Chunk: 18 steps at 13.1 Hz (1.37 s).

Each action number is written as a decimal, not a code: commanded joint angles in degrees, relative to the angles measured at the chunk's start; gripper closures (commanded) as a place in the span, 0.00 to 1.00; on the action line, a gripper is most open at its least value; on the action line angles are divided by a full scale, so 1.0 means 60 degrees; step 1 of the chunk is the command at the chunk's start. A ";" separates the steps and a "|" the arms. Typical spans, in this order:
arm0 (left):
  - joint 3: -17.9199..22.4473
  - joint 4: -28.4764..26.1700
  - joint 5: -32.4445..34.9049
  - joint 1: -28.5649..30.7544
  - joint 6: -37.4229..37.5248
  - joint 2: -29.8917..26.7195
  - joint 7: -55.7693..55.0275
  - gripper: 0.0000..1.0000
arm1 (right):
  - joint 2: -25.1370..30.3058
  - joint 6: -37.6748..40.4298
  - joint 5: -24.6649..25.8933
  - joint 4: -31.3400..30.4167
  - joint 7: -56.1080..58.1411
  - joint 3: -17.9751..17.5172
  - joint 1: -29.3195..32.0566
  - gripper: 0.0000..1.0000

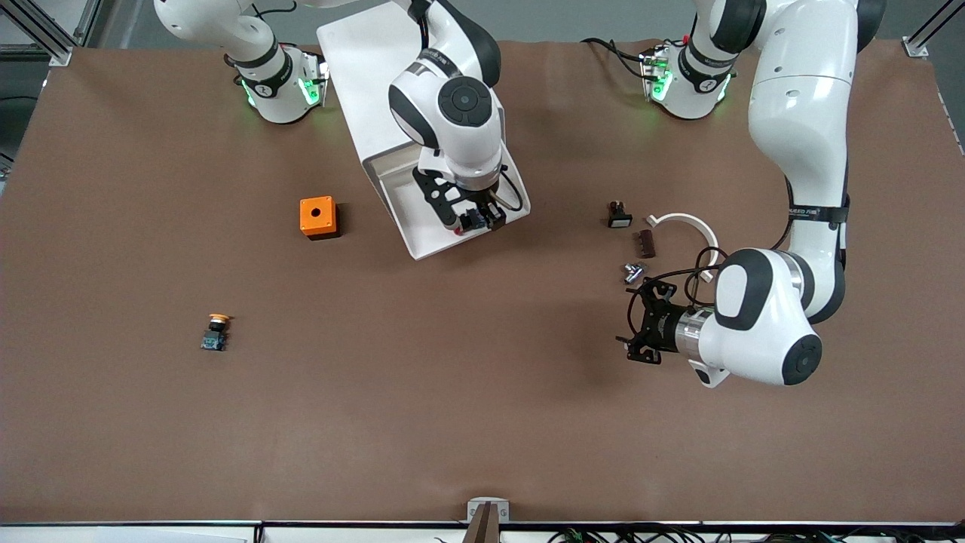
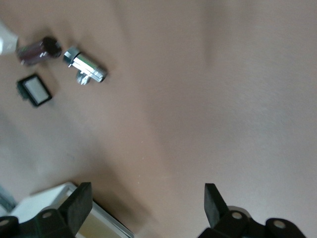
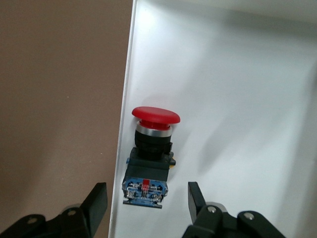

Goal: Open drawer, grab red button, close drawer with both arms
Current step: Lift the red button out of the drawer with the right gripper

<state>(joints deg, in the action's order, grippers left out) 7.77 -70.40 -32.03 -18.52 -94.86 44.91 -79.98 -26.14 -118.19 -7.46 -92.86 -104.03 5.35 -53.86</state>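
The left gripper [image 1: 629,326] waits well above bare desk [image 1: 452,422] toward the left arm's end, jaws spread wide, holding nothing. Farther from the camera, the right gripper [image 1: 473,219] hangs over the pulled-out drawer [image 1: 422,245], jaws open and empty. The red button [image 3: 148,156] lies on its side in the drawer beside its wall, its long axis running straight out from between the jaws, blue block closest to them.
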 commanded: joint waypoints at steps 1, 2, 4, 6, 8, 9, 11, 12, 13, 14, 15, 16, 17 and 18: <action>0.0096 -0.0088 0.1071 -0.0413 -0.0287 -0.0380 0.0979 0.01 | 0.0080 -0.0106 0.0145 -0.0153 -0.0211 0.0090 -0.0208 0.43; 0.0053 -0.0088 0.1584 -0.0545 -0.0346 -0.0396 0.1054 0.01 | 0.0080 -0.0106 0.0159 -0.0153 -0.0211 0.0090 -0.0223 0.43; 0.0023 -0.0073 0.2027 -0.0780 -0.0507 -0.0396 0.1171 0.00 | 0.0051 -0.0120 0.0174 -0.0168 -0.0211 0.0090 -0.0267 0.43; 0.0023 -0.0088 0.2028 -0.0839 -0.0610 -0.0541 0.2132 0.00 | 0.0036 -0.0222 0.0305 -0.0212 -0.0211 0.0090 -0.0281 0.47; 0.0023 -0.0103 0.2028 -0.0810 -0.0610 -0.0630 0.3523 0.00 | 0.0021 -0.0369 0.0393 -0.0256 -0.0211 0.0090 -0.0296 0.59; 0.0038 -0.0103 0.2028 -0.0795 -0.0610 -0.0630 0.3965 0.00 | 0.0036 -0.0340 0.0510 -0.0256 -0.0211 0.0090 -0.0282 0.65; 0.0067 -0.0103 0.2043 -0.0810 -0.0625 -0.0630 0.4436 0.00 | 0.0094 -0.0238 0.0599 -0.0154 -0.0152 0.0076 -0.0267 0.89; 0.0052 -0.0103 0.2043 -0.0810 -0.0698 -0.0659 0.4525 0.00 | 0.0153 -0.0180 0.0599 -0.0037 -0.0079 0.0076 -0.0252 0.95; 0.0052 -0.0117 0.2043 -0.0824 -0.0872 -0.0688 0.4555 0.00 | 0.0182 -0.0049 0.0599 0.0167 -0.0035 0.0076 -0.0238 0.96; 0.0009 -0.0117 0.2043 -0.0854 -0.0990 -0.0689 0.4555 0.00 | 0.0212 0.0214 0.0599 0.0444 0.0052 0.0090 -0.0180 0.97; 0.0008 -0.0132 0.2057 -0.1042 -0.1223 -0.0689 0.4555 0.00 | 0.0226 0.0680 0.0570 0.0752 0.0387 0.0105 -0.0077 0.97; 0.0052 -0.0132 0.2304 -0.1349 -0.1545 -0.0689 0.4555 0.00 | 0.0270 0.1280 0.0555 0.1045 0.0854 0.0105 0.0156 0.97; 0.0038 -0.0132 0.2626 -0.1453 -0.1736 -0.0689 0.4541 0.00 | 0.0372 0.1619 0.0540 0.1164 0.1352 0.0119 0.0462 0.97; 0.0023 -0.0146 0.2730 -0.1483 -0.1898 -0.0689 0.4555 0.00 | 0.0503 0.1666 0.0540 0.1165 0.2038 0.0120 0.0741 0.97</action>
<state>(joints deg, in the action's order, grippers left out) 7.69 -70.21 -18.15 -26.09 -104.37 42.05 -52.92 -24.90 -110.61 -4.45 -86.64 -98.03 6.47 -52.96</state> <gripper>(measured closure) 0.000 0.604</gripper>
